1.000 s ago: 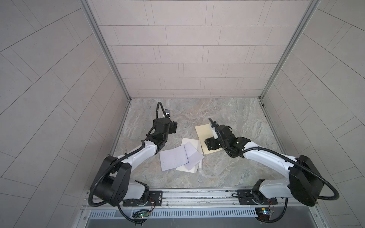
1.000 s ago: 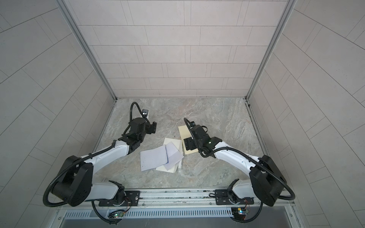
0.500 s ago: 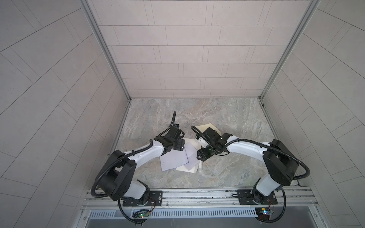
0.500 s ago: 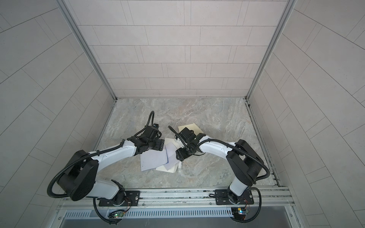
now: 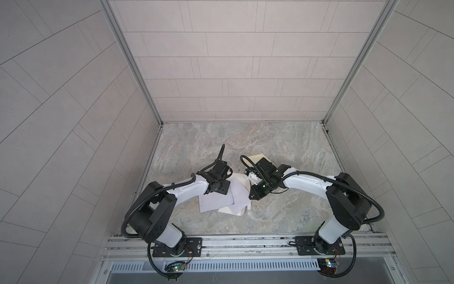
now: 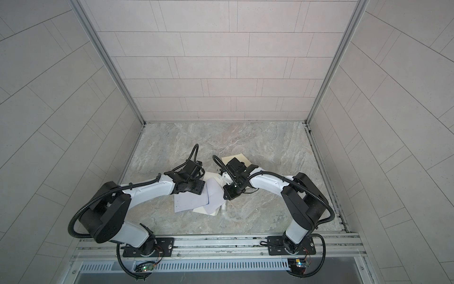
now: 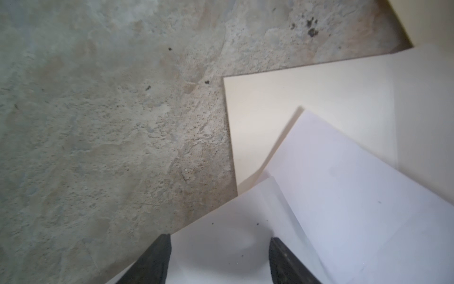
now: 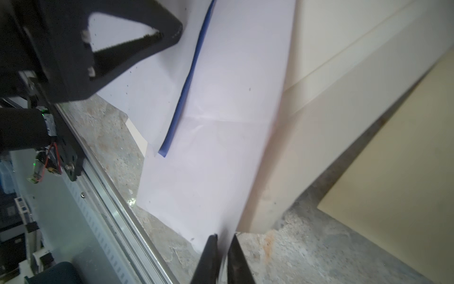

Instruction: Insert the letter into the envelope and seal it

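Both arms are low over the middle of the table (image 5: 282, 147), one on each side of the paperwork. The letter (image 5: 216, 202) lies there as white paper in two overlapping panels; whether that is one folded sheet or two, the views don't settle. In both top views the left panel lies flat, long axis running left to right, with its right end tipped a little toward the back wall. The right panel (image 5: 239, 194) runs more near to far, with its far corner pointing at the back wall.

On to the right gripper (image 8: 222, 248): the jaws are almost together, and the wrist view shows the letter's edge pinched between them. From that nip the white panel stretches away toward the left gripper (image 7: 219, 260), which sits at its far end.

The left gripper's fingers (image 7: 157, 260) are spread apart over the left panel, with white paper showing between them. Whether they press on it, the views don't show.

The cream envelope (image 5: 231, 210) lies under the letter, one corner poking out on the near side and more showing past the far edge. So the letter is on top of it, not inside. A second envelope (image 5: 258, 157) lies farther back, partly hidden by the right arm.
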{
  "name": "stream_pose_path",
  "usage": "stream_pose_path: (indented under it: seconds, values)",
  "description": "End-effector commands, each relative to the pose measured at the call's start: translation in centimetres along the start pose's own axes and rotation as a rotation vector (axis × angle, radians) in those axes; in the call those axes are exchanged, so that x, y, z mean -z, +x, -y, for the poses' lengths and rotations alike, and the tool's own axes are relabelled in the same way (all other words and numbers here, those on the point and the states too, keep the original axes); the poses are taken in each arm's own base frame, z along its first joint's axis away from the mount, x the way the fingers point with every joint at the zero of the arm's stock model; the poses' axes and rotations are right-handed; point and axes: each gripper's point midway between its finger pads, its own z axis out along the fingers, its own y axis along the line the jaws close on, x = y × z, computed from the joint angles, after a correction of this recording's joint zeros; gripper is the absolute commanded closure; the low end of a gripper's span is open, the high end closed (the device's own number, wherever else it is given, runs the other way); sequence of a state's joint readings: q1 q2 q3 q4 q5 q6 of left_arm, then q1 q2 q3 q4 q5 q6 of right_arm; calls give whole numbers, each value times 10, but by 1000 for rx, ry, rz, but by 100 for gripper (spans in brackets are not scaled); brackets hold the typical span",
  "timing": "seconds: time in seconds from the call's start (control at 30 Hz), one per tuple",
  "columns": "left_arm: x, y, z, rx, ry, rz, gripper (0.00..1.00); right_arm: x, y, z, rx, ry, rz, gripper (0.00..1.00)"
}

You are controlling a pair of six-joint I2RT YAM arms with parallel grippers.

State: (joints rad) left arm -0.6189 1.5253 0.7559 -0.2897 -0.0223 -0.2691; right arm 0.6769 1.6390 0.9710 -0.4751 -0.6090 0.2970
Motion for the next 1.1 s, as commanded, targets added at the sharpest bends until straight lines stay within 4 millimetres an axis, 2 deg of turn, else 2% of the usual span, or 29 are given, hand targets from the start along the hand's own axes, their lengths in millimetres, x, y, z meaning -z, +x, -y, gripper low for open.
stream_pose_path:
  seconds: [0.0,0.13,0.2,0.27,0.4,0.53,0.67,0.83,0.97,1.07]
  values:
    - [5,-15,8,-10,20,27,33,10,-4,-6,-2,-31,25,100]
    - [14,-35,9,-5,22,77,31,25,-11,-6,13,-3,61,100]
    - [26,-54,10,10,19,129,21,35,-15,-7,16,2,79,100]
    - [38,-72,12,24,30,177,15,48,-18,-7,20,3,99,100]
    - [65,-109,24,42,144,260,9,76,-25,0,7,16,158,100]
    - [84,-131,46,16,288,330,5,101,-37,16,-33,39,227,100]
    - [96,-136,63,-23,395,366,0,124,-50,35,-104,75,306,100]
    - [106,-140,79,-10,542,396,0,149,-64,46,-194,44,406,100]
    - [102,-128,92,-81,567,354,0,153,-72,51,-282,23,425,100]
    - [98,-117,101,-202,499,347,0,153,-78,55,-373,15,428,100]
